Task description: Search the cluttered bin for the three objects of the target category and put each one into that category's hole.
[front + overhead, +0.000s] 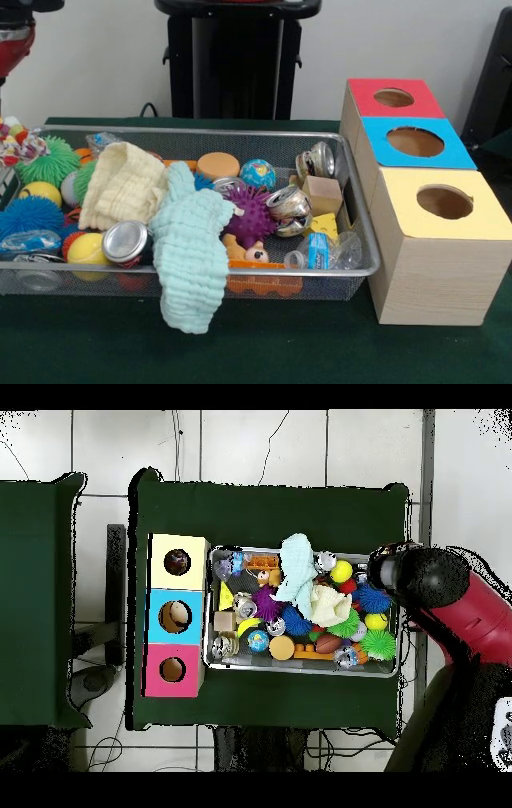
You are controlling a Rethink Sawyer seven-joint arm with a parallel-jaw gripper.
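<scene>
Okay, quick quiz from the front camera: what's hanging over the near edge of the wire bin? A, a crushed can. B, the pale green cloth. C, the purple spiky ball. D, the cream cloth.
B: the pale green cloth drapes over the near rim of the wire bin and hangs down its outside, while the cream cloth lies wholly inside.
</scene>
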